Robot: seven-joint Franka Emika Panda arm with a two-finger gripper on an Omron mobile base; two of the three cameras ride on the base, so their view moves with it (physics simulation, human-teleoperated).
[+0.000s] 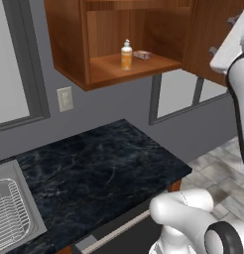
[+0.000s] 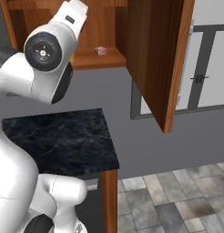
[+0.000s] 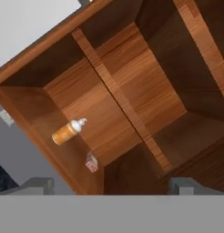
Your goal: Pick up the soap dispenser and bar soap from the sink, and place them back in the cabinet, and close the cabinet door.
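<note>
Standing open, cabinet door (image 2: 159, 59); soap dispenser (image 1: 126, 55), bar soap (image 1: 142, 55) on cabinet (image 1: 69, 44) floor.

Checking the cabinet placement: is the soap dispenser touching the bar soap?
Apart. The left base view shows bare shelf between the soap dispenser and the bar soap.

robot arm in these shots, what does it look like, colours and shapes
The arm is glossy white with rounded, bulbous links and dark grey to black bands at the joints. One joint ends in a round dark cap with small pale dots. In the hand view the gripper shows two small dark grey, blocky finger tips. No cables show.
</note>
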